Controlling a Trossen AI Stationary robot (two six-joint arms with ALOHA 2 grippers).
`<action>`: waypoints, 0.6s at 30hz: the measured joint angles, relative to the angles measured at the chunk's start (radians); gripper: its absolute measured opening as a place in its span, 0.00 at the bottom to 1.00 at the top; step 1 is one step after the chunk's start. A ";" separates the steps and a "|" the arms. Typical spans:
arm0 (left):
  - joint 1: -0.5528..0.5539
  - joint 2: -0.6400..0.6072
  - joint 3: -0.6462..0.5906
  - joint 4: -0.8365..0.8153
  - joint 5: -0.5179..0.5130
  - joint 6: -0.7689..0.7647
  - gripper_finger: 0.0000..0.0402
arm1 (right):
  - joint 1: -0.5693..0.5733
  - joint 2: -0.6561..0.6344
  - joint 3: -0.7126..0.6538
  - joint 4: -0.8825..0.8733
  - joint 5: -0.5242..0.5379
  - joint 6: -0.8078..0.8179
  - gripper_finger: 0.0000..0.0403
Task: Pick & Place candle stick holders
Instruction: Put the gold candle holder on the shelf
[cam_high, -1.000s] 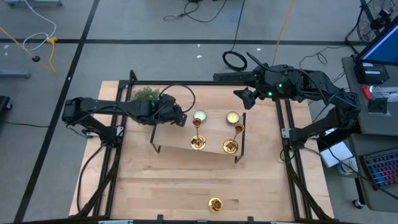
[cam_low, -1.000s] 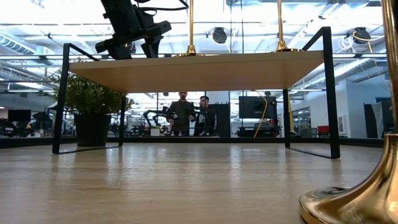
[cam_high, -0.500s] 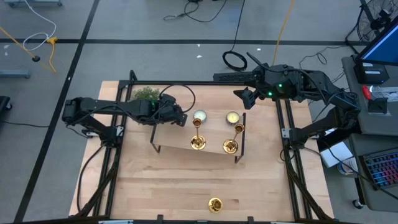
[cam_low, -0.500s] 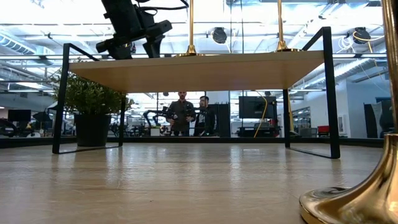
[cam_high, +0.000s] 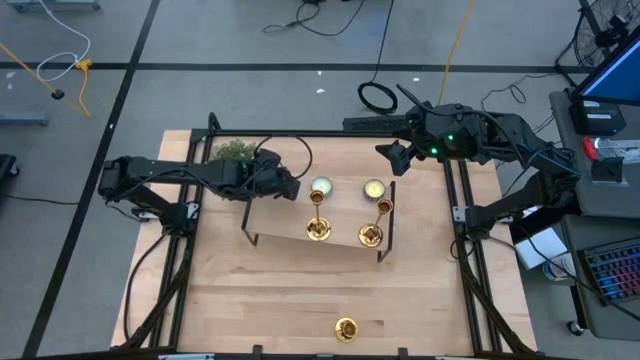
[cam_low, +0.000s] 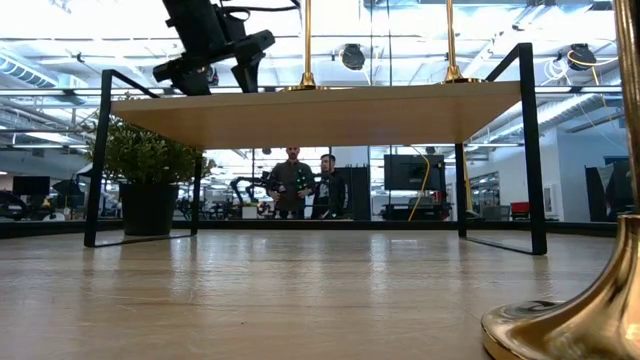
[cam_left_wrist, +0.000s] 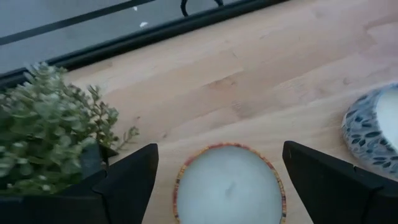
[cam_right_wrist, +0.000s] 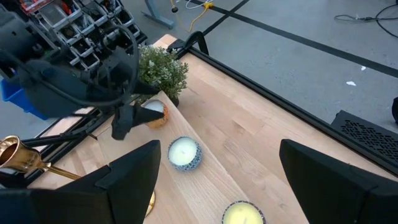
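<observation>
No writing or label can be read on anything here; the three candle stick holders are shiny brass, each with a round flared base, thin stem and small cup, two standing on the raised wooden shelf (cam_high: 345, 240) at (cam_high: 318, 228) and (cam_high: 371, 235), the third (cam_high: 345, 328) on the table well in front of that shelf. The left gripper (cam_left_wrist: 217, 180) hangs over the shelf's back left corner, its fingers spread and empty, straddling a white tealight with a striped rim (cam_left_wrist: 228, 183) beside the green plant (cam_left_wrist: 50, 140). The right gripper (cam_right_wrist: 214, 180) hovers beyond the shelf's back right corner, spread wide and holding nothing.
</observation>
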 joint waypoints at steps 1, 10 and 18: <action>0.003 -0.009 0.000 0.002 0.000 0.003 0.87 | 0.000 0.000 0.000 0.000 0.000 0.000 0.81; 0.046 -0.090 0.001 0.009 -0.049 0.023 0.87 | 0.000 0.000 0.000 0.000 0.000 -0.002 0.81; 0.069 -0.175 0.001 0.036 -0.055 0.032 0.87 | 0.000 0.000 0.000 0.000 0.000 -0.003 0.81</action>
